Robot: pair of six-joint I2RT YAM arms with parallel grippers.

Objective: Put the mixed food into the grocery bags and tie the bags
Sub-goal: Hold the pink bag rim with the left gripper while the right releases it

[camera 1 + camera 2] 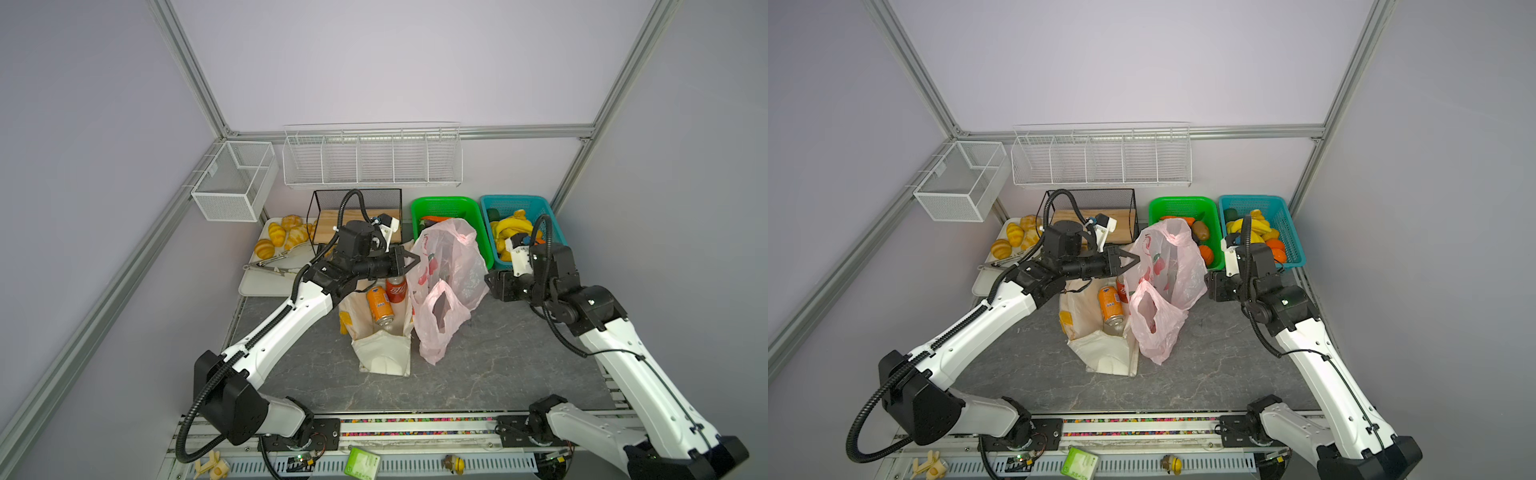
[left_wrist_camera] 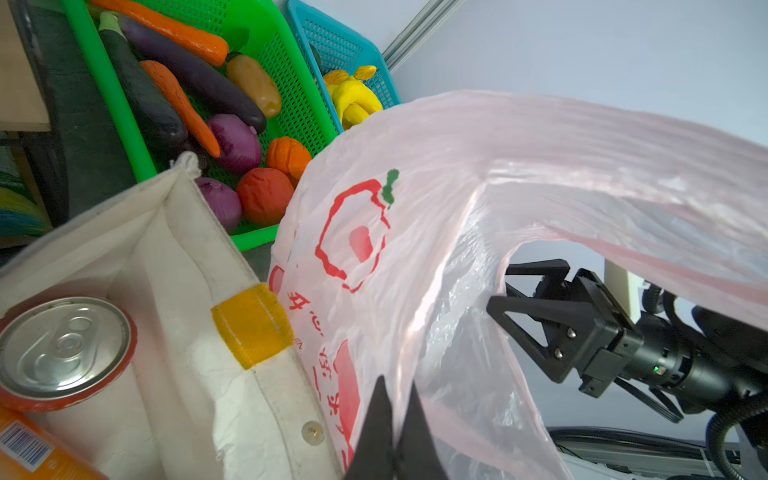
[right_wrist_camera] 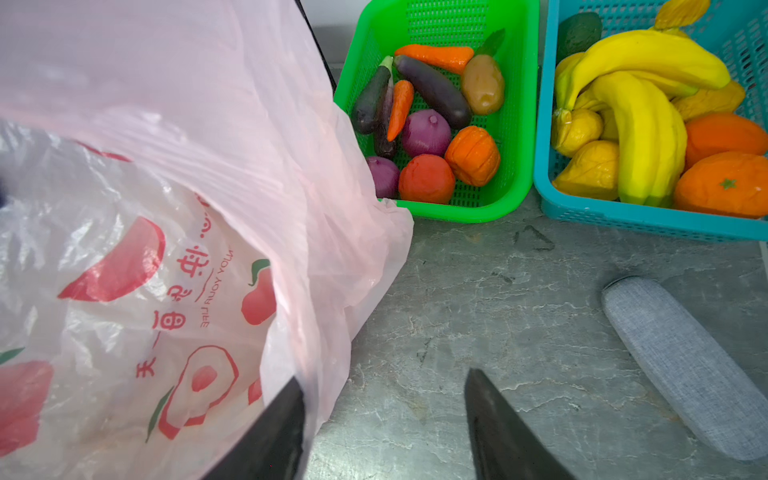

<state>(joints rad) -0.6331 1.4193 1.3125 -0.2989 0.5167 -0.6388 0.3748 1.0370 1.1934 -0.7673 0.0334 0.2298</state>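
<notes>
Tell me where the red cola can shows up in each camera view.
Top view: red cola can at centre, inside the tote, beside the orange can.
Top view: the can, same place, partly behind the pink bag.
Left wrist: the can, lid toward the camera, in the tote.
Right wrist: not in it.
Shared landmark: green basket.

My left arm, white-shelled with black joints, reaches forward and inward from its base at the near edge; its black wrist lies roughly level; my black two-fingered left claw points to the right in both top views, its tips pressed together; my right arm, white and black likewise, rises from the near right corner and folds at the elbow; my black right claw points leftward, its two fingers spread well apart.
</notes>
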